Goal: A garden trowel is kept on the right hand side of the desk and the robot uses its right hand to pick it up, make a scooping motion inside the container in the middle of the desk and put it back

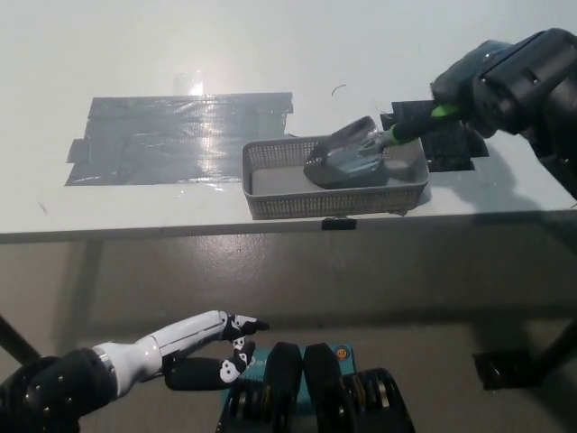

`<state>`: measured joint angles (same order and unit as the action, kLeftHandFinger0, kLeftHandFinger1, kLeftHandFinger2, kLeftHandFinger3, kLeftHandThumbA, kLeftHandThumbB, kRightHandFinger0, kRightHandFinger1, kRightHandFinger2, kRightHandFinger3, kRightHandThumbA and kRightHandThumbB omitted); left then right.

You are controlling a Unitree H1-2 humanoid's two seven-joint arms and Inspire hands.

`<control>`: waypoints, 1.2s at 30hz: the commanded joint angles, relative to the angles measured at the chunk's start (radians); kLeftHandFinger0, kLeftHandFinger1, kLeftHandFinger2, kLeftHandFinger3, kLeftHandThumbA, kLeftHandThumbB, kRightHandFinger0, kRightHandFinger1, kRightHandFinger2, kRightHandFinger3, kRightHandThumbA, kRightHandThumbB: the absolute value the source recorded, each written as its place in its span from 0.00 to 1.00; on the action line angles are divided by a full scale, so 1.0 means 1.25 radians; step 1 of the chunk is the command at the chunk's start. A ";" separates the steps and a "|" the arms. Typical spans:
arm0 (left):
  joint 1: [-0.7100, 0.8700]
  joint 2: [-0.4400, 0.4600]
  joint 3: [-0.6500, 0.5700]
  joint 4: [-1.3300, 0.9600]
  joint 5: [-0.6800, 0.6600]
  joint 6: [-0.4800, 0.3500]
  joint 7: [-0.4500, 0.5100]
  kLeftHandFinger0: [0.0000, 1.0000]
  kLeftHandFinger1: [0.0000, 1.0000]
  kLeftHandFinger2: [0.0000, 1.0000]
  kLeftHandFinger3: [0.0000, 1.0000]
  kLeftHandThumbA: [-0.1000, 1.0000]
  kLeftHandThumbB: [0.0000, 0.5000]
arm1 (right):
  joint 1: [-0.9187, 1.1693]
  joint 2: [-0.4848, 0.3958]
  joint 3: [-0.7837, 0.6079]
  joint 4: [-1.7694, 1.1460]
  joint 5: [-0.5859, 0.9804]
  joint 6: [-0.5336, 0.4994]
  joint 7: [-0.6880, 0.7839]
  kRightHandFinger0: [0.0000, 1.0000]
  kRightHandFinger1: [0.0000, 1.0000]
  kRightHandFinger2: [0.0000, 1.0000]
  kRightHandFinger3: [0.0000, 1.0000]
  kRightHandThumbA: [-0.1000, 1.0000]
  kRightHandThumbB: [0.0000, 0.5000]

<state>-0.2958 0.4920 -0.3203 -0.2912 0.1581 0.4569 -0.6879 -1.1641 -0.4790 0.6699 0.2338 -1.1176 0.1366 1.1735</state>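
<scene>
A grey mesh container [270, 206] stands near the desk's front edge, in the middle. My black right hand [491, 83] is shut on the green and black handle of the garden trowel [347, 155]. The trowel's silver blade sits inside the container, over its right half, tilted down to the left. My white left hand [194, 347] rests below the desk edge at the lower left, its fingers stretched out and holding nothing.
A large patch of grey tape [171, 135] covers the desk left of the container. A black tape mark [442, 135] lies behind the container's right end, partly under my right arm. The white desk's front edge [135, 233] runs across the middle.
</scene>
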 commanded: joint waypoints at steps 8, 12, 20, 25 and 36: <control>-0.021 -0.004 0.005 -0.014 0.017 0.010 -0.037 1.00 1.00 1.00 1.00 1.00 1.00 | 0.049 0.045 -0.035 -0.037 0.000 0.040 -0.019 0.00 0.05 0.28 0.80 0.14 0.00; -0.016 -0.002 0.005 -0.013 0.022 0.010 -0.045 1.00 1.00 1.00 1.00 1.00 0.98 | 0.091 0.076 -0.064 -0.032 0.023 0.055 -0.059 0.56 0.66 0.86 0.99 0.00 0.00; -0.005 -0.009 -0.002 -0.013 0.028 0.010 -0.046 1.00 1.00 1.00 1.00 1.00 1.00 | 0.174 0.141 -0.167 0.008 0.112 0.087 -0.146 0.24 0.37 0.44 0.56 0.00 0.00; 0.003 -0.009 -0.005 -0.011 0.032 0.010 -0.042 1.00 1.00 1.00 1.00 1.00 1.00 | 0.196 0.154 -0.221 0.034 0.154 0.059 -0.216 0.00 0.09 0.17 0.31 0.00 0.38; 0.022 -0.005 -0.001 -0.011 0.030 0.010 -0.041 1.00 1.00 1.00 1.00 1.00 1.00 | 0.182 0.138 -0.391 0.032 0.334 0.030 -0.315 0.00 0.32 0.55 0.43 0.00 0.43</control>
<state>-0.2686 0.4749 -0.3257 -0.2898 0.1873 0.4569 -0.7242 -0.8791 -0.2975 0.2451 0.3018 -0.8520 0.2105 0.8668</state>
